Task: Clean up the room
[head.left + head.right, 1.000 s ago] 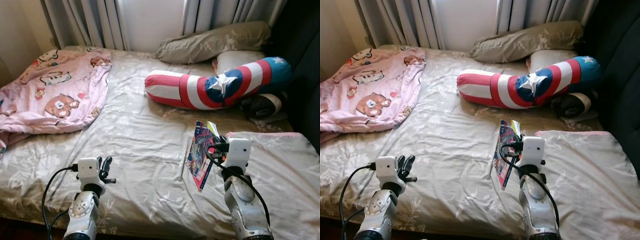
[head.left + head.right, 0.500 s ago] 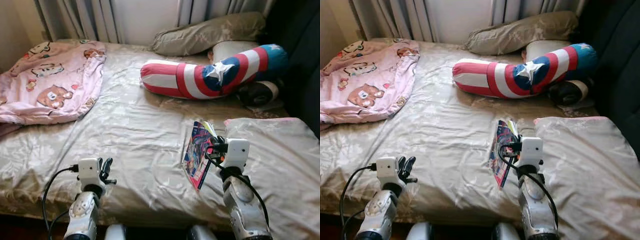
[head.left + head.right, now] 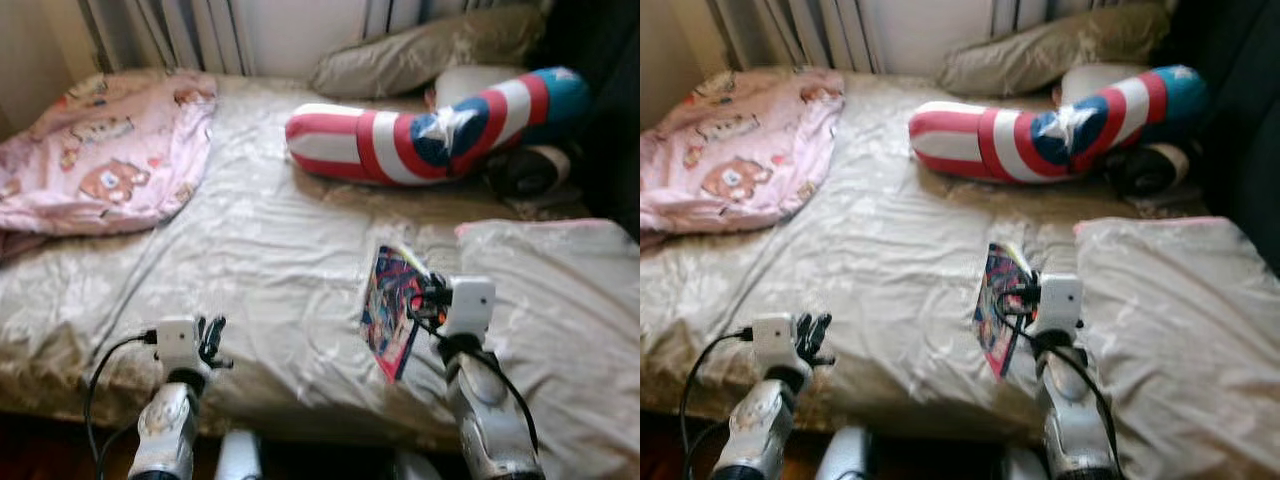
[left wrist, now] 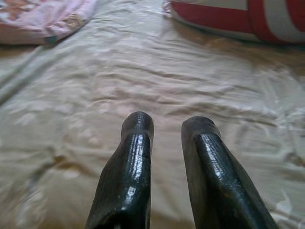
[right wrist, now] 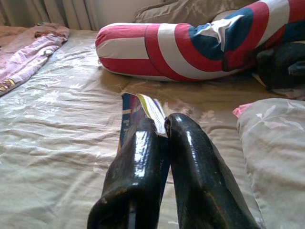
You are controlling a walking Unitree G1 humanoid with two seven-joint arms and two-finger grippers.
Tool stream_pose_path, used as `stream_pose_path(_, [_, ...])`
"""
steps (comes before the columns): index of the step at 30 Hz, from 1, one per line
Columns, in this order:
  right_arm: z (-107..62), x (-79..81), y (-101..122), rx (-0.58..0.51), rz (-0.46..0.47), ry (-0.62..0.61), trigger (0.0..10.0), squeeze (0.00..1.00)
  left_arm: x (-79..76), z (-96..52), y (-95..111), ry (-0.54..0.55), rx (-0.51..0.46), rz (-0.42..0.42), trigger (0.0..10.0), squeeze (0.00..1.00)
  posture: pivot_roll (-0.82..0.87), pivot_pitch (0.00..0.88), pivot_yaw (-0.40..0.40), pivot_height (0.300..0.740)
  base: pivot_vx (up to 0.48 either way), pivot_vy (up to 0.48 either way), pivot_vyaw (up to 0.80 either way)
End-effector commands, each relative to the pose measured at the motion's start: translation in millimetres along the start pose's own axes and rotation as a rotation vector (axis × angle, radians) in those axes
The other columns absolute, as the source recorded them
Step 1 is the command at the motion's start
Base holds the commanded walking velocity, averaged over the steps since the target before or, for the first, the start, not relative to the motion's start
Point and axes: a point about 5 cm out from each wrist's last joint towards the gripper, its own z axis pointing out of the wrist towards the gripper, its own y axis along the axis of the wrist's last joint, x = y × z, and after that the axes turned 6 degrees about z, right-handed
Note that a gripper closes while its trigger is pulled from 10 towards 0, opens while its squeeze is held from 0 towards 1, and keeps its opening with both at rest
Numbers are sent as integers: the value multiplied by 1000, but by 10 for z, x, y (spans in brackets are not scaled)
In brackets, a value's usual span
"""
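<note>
While your right pincer [image 5: 159, 131] grips the magazine [image 3: 392, 308] on edge above the bed [image 3: 260, 250], long axis running near-to-far, your left pincer [image 4: 167, 129] hovers parted, the striped bolster [image 3: 420, 135] lying farther off.

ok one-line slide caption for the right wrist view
Right pincer shut on a colourful book above the bed, striped bolster beyond.

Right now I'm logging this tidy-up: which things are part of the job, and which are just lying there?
In the job:
- colourful book, clamped in the right tool
- left tool, free

Lying about:
- striped star bolster
- pink blanket
- beige pillow
</note>
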Motion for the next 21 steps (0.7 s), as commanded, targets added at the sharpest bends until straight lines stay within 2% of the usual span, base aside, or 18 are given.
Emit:
stream_pose_path(1, [27,48,102,-49,6,31,10000,0,8,9,13,1,4,-3,10000,0,14,86,-46,639,0,0,0])
stream_pose_path(3, [31,68,108,-51,6,45,10000,0,12,7,13,3,5,-3,10000,0,14,86,-46,639,0,0,0])
stream_pose_path(7, [34,115,117,-59,-64,83,10000,0,21,7,13,6,8,-2,10000,0,16,88,-45,639,0,0,0])
stream_pose_path(19, [35,143,112,-62,-63,96,10000,0,25,8,15,4,9,-1,10000,0,21,92,-44,639,0,0,0])
stream_pose_path(21, [41,150,118,-65,-61,98,10000,0,26,10,18,4,8,-1,10000,0,23,91,-44,639,240,0,0])
